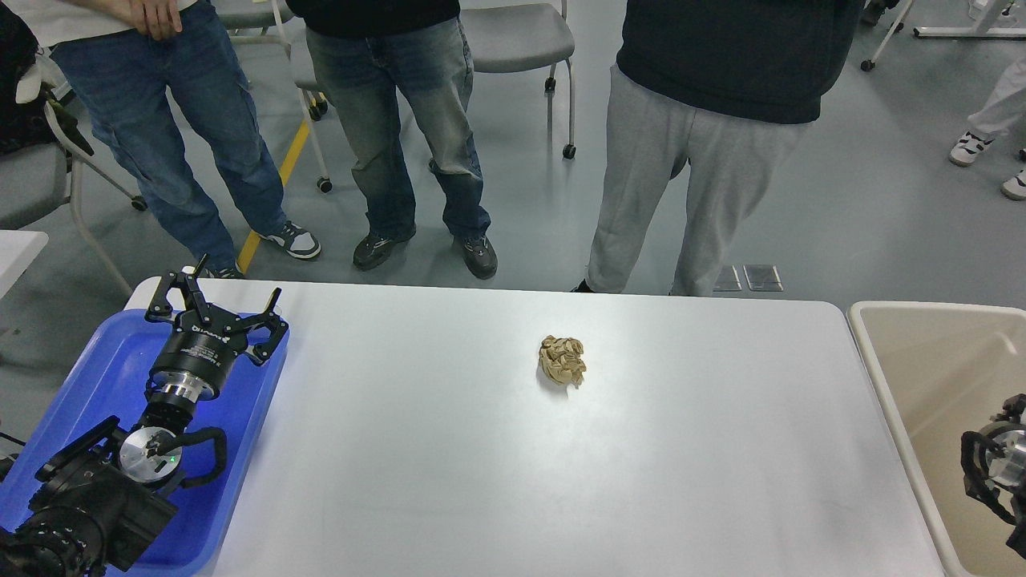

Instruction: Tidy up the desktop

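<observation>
The white desktop [481, 457] fills the middle of the head view. A crumpled brown paper ball [562, 360] lies on it a little behind the middle. My left gripper [218, 300] is open and empty, held above the far end of the blue tray [88, 377], well left of the ball. Only a wrist part of my right arm [998, 469] shows at the right edge, over the beige tub [930, 385]; its fingers are out of view.
Three people stand close behind the table's far edge, with wheeled chairs [513, 40] behind them. The blue tray lies on the desktop's left end. The beige tub stands against its right end.
</observation>
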Tool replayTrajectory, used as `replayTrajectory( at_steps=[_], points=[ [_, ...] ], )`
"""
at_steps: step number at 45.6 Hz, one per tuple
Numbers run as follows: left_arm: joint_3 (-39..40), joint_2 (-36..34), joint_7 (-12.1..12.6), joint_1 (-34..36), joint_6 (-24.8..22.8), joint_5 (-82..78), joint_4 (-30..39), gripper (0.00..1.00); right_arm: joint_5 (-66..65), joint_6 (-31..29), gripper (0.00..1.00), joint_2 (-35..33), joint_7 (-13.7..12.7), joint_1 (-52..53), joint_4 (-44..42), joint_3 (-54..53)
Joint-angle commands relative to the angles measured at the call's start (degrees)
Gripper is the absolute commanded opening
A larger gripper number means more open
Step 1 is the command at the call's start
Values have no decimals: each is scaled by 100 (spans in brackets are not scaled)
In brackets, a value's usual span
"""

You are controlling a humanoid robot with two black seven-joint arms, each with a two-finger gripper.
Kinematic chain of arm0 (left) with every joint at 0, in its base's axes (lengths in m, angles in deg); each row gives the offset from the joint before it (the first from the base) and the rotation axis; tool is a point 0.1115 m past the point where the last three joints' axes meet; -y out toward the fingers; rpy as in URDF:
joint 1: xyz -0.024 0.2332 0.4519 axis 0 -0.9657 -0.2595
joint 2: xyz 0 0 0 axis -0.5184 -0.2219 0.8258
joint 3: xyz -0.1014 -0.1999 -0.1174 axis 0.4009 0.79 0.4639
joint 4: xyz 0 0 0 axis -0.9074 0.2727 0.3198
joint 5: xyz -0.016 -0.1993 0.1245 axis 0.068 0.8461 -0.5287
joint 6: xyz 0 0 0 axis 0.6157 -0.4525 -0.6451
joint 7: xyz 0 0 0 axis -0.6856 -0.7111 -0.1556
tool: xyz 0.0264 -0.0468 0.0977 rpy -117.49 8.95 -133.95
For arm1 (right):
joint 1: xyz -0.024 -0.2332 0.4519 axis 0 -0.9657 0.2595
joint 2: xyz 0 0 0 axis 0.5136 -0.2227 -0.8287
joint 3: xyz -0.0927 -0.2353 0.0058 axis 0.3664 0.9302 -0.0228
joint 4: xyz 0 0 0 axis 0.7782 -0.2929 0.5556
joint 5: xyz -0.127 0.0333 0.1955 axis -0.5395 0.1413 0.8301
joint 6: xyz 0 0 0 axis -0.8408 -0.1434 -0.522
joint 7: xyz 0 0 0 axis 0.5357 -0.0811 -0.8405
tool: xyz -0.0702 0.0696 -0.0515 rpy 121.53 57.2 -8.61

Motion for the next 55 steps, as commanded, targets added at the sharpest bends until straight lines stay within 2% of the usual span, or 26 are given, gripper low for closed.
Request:
replayTrajectory(
  at_steps=[1,8,12,17,26,34,40,49,55],
  points=[
    [-1,0,-2,0,0,0,0,100,-51,-10,100,-142,5,74,57,123],
    [-1,0,-2,0,0,0,0,100,-33,-97,100,-467,5,311,119,27],
    [-1,0,-2,0,0,0,0,100,2,-247,100,-810,13,469,522,-44],
    [-1,0,-2,0,0,0,0,100,37,-545,100,-1381,22,531,1409,-386],
    [-1,0,-2,0,0,0,-9,100,37,-1380,100,-2234,22,522,3378,-1730],
    [-1,0,-2,0,0,0,0,100,28,-2320,100,-2208,31,487,4126,-2460],
    [-1,-9,-2,0,0,9,-9,100,37,-3146,100,-2138,66,443,4557,-2566],
    [-1,-9,-2,0,0,0,-9,100,-68,-4307,100,-1787,479,373,4891,-2487],
    [-1,0,-2,0,0,0,-9,100,-252,-4536,100,-1383,593,416,4883,-2479]
  ],
)
